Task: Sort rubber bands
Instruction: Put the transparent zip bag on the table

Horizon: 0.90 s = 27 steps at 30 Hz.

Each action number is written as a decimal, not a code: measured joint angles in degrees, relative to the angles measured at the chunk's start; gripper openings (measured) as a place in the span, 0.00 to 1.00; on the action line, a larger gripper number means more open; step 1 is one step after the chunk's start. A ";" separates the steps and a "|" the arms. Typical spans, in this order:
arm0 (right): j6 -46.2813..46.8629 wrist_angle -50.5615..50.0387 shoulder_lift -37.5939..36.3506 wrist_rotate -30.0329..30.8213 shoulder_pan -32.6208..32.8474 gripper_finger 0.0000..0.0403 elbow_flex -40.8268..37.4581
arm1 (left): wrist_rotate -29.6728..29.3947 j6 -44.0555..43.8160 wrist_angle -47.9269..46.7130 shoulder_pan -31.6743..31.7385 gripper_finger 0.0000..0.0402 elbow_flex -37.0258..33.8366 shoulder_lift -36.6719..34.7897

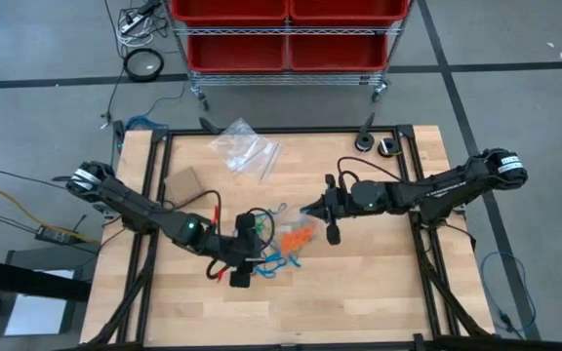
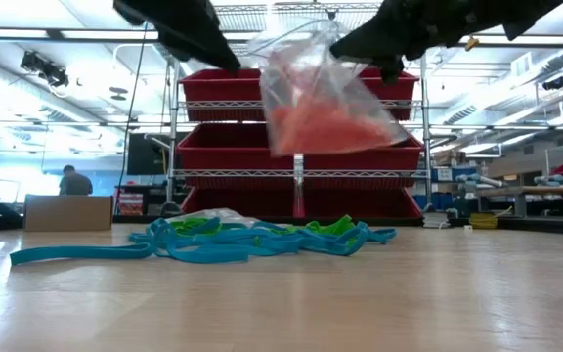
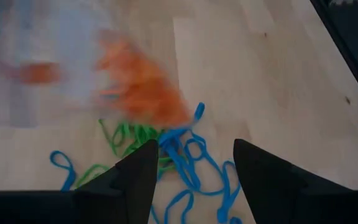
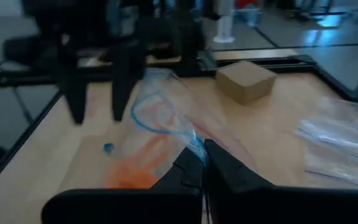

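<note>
Mostly tangled, thin blue, green, orange rubber bands overlap.

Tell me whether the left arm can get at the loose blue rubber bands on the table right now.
Probably yes. The left gripper hangs open right over the thin blue rubber bands, with nothing between; the clear plastic bag of orange bands is lifted aside.

Blue and green rubber bands tangled mid-table; orange ones bagged above.
</note>
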 joint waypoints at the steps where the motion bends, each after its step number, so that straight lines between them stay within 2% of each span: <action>1: 0.59 0.33 0.00 0.60 -0.18 0.00 0.00 | -0.06 -0.36 1.37 0.00 0.54 -0.92 0.00; 4: 2.83 1.61 0.00 0.99 -0.89 0.00 0.00 | -0.03 -1.35 3.48 -0.04 0.54 -2.86 0.00; 8: 4.45 1.31 0.00 -6.02 -2.63 0.00 0.02 | -0.03 -1.42 5.50 -0.04 0.54 -3.89 0.00; 12: 6.46 -0.71 0.02 0.12 -2.86 0.00 0.00 | -0.02 -0.09 7.06 -0.04 0.54 -4.18 0.00; 16: 7.68 0.76 0.02 -7.86 -4.49 0.00 0.00 | -0.01 0.98 7.73 -0.04 0.54 -4.18 0.00; 20: 10.85 -3.05 0.02 -0.16 -4.92 0.00 0.00 | 0.02 1.54 8.33 -0.04 0.54 -4.18 0.00; 21: 11.55 -3.54 0.06 -0.39 -5.23 0.00 -0.02 | 0.02 1.54 8.35 -0.04 0.54 -4.18 0.00; 25: 11.77 3.65 0.11 -13.39 -6.28 0.00 -0.02 | 0.09 1.54 8.35 -0.08 0.54 -4.18 0.00; 27: 11.69 6.24 -0.08 -12.73 -6.24 0.00 0.04 | 0.13 1.59 8.31 -0.20 0.54 -4.18 0.00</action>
